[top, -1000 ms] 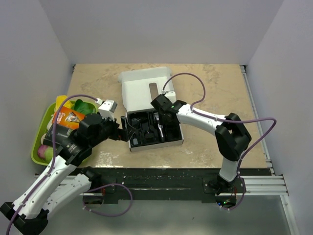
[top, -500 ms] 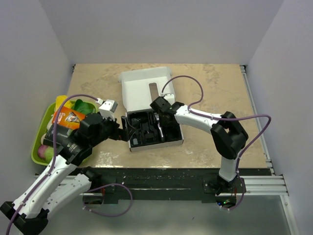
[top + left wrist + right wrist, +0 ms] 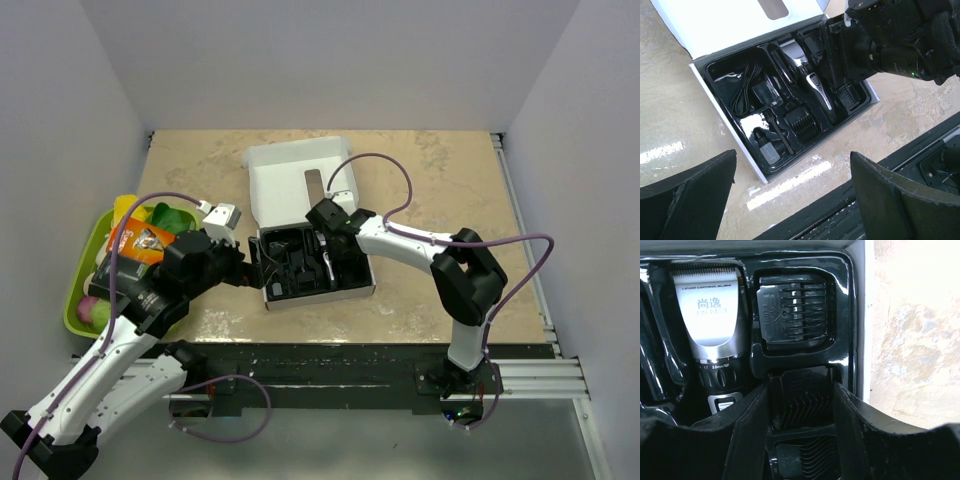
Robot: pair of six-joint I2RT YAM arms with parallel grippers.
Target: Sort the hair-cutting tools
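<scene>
One comb attachment (image 3: 802, 400) between right jaws, grip unclear | left jaws wide apart beside box (image 3: 715, 25) edge

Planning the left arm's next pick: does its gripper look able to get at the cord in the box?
Probably yes: the cord lies uncovered in its pocket, the left gripper is open, and the right gripper sits at the box's opposite side.
</scene>
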